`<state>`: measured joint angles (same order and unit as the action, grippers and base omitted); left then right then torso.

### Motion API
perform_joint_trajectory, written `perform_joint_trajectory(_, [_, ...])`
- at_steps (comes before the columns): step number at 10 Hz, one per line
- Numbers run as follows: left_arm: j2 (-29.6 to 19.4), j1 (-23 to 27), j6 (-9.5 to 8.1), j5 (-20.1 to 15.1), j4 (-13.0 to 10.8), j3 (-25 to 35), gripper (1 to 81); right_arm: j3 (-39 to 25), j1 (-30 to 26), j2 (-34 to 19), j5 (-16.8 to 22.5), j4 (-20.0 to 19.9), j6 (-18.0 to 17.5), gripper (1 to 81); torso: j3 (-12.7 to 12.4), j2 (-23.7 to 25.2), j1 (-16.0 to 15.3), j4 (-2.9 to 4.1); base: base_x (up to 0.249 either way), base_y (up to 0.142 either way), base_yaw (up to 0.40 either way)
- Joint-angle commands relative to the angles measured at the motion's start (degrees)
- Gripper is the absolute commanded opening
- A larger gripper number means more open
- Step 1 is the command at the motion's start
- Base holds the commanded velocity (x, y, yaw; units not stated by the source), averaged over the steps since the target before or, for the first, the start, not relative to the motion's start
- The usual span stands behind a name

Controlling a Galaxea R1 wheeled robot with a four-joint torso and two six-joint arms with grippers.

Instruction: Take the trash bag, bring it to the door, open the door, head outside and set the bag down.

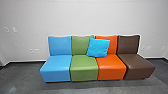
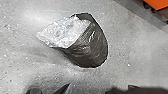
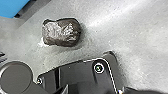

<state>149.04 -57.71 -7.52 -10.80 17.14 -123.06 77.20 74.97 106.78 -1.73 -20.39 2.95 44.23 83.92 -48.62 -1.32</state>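
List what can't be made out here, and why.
Trash bag contents: left wrist view, behind dark plastic.
Most of the orange seat: left wrist view, picture edge.
Most of the blue seat: right wrist view, picture edge.
Part of the green backrest: head view, behind the cushion.
Wall plates: head view, too small to read.

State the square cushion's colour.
The square cushion is bright blue; the head view shows it best.

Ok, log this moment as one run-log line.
trash bag on floor, not yet picked up | blue, green, orange, brown seats in a row | blue cushion leaning on green and orange ones
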Motion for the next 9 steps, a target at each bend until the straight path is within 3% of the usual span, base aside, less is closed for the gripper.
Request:
perform_joint_trajectory(1, [-1.46,7.65,0.05,-3.61,2.89,0.01,81.1,-3.99,-3.9,-6.28,3.31,-1.49,-0.05,81.1,5.29,5.6,-3.61,0.0,0.0,0.0,0.0])
perform_joint_trajectory(8, [0.3,11.52,-0.12,-5.11,6.24,-1.04,81.1,-7.34,-4.78,-8.75,3.31,-1.67,-0.05,81.1,19.1,20.09,-12.85,0.0,0.0,0.0,0.0])
perform_joint_trajectory(9, [0.56,11.6,-0.21,-5.02,6.33,-1.04,81.1,-7.6,-5.22,-9.45,3.31,-2.1,-0.14,81.1,15.83,22.3,-14.25,0.0,0.0,0.0,0.0])
